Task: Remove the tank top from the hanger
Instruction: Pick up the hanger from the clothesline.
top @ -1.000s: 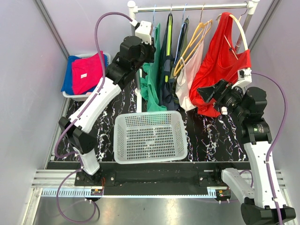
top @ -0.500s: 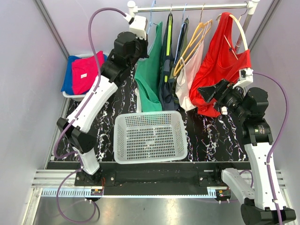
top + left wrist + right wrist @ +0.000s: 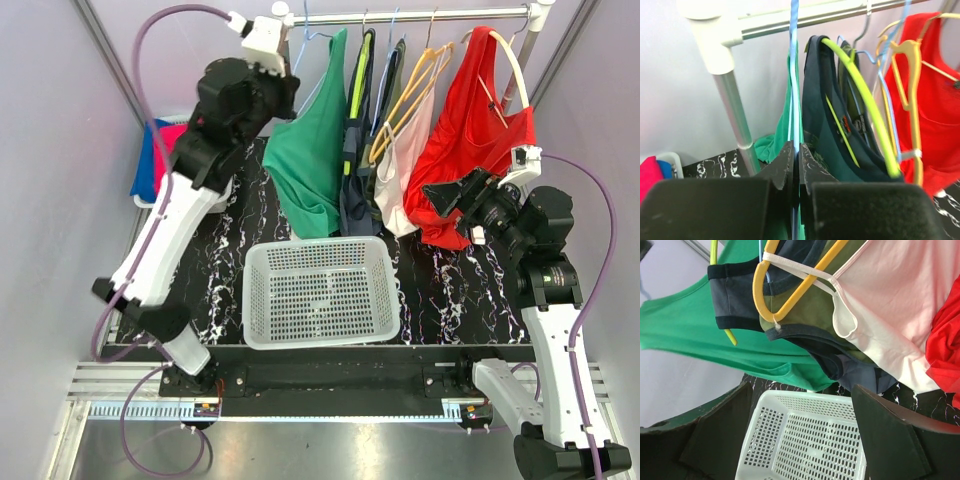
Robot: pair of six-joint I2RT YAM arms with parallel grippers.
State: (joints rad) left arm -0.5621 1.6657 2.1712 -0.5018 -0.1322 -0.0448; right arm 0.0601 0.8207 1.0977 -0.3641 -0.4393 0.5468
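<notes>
A green tank top (image 3: 310,165) hangs on a thin blue hanger (image 3: 794,75) at the left end of the rail (image 3: 420,14). It is drawn out to the left, apart from the other garments. My left gripper (image 3: 796,155) is shut on the blue hanger's wire just below the rail, high at the back left (image 3: 288,85). The green fabric (image 3: 771,145) shows behind its fingers. My right gripper (image 3: 447,195) is open in front of the red top, holding nothing. In the right wrist view its fingers (image 3: 720,430) frame the basket, with the green tank top (image 3: 690,335) above.
A white mesh basket (image 3: 320,335) sits on the marbled table below the rail. On the rail hang a dark top on a lime hanger (image 3: 358,120), a pale pink camisole (image 3: 405,160) on a yellow hanger and a red top (image 3: 470,130). A bin of pink and blue clothes (image 3: 165,150) stands back left.
My left gripper closed on the blue hanger, then swung up and to the left with it, pulling the green tank top out of the row and spreading it. The right arm barely moved.
</notes>
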